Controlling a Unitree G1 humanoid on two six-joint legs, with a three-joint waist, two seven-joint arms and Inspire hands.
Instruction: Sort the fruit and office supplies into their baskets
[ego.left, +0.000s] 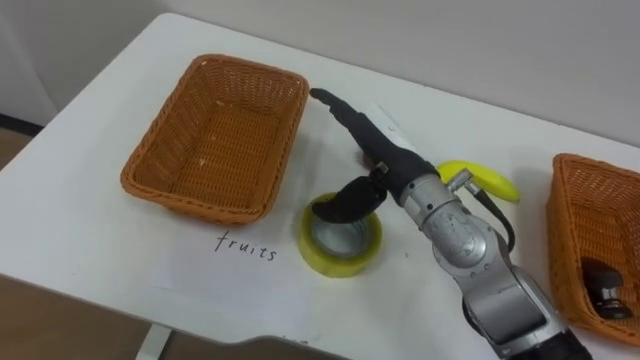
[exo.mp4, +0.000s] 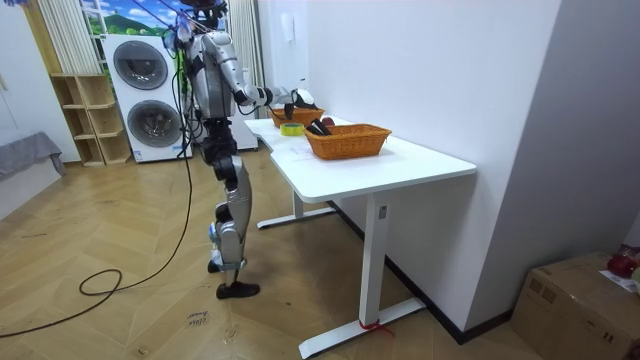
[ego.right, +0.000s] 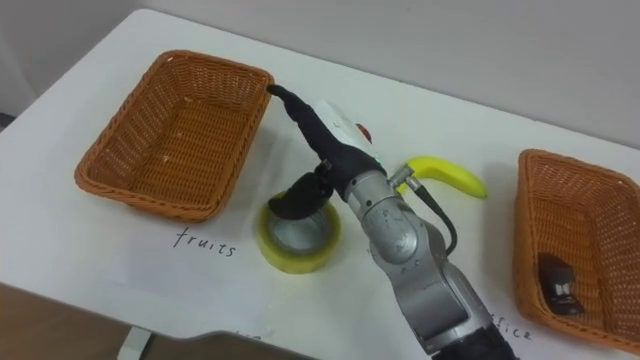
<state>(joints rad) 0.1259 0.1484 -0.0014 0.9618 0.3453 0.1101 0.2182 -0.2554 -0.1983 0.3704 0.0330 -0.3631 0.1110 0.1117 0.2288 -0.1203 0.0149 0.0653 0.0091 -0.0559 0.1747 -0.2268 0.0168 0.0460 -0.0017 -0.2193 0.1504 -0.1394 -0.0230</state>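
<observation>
While the tape roll (ego.left: 322, 252) lies flat on the table (ego.left: 90, 200), the right hand (ego.left: 385, 160) hovers over it, released. Its fingers are straight and run beyond the roll toward the left basket (ego.left: 215, 200), and its thumb dips onto the roll's inner rim, gripping nothing. In my judgement it is placed to pinch the roll. The banana (ego.left: 490, 182) lies beyond and to the right of the roll. The right basket (ego.left: 562, 240), well right of the roll, holds a dark item (ego.left: 605, 285).
</observation>
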